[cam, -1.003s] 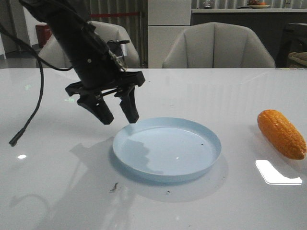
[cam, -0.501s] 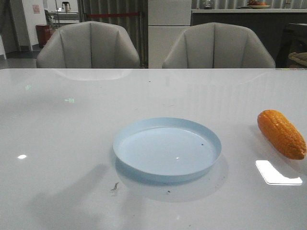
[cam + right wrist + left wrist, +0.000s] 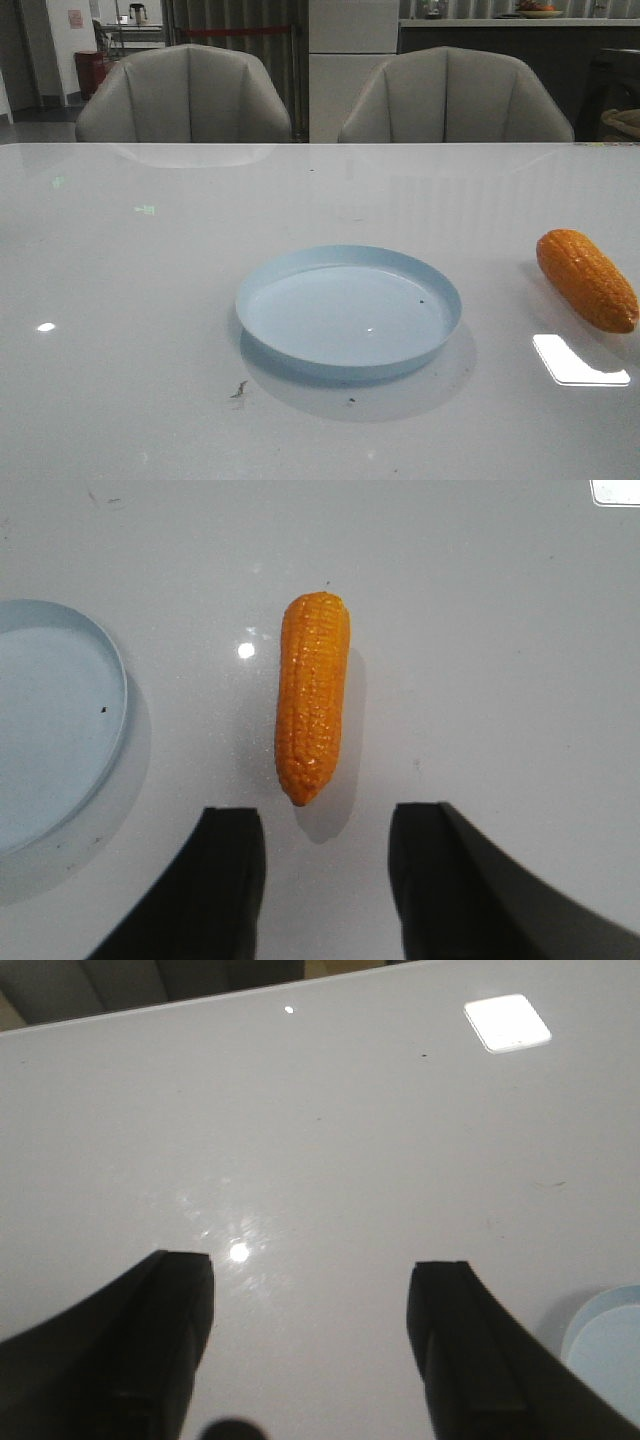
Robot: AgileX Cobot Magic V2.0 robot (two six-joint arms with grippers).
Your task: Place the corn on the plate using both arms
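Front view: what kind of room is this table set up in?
Probably an office lounge or meeting area rather than a home: a large glossy white table, two grey upholstered chairs behind it, and a dark counter along the back wall.

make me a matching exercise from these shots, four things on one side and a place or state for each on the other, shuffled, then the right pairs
Things:
1. corn
2. plate
3. left gripper
4. right gripper

Places or states:
A. open, over bare table with only the plate's edge beside it
B. empty, near the middle of the table
C. lying on the table to the right of the plate
D. open, with the corn's tapered tip just ahead of the gap between its fingers

Pairs: 1-C, 2-B, 3-A, 4-D
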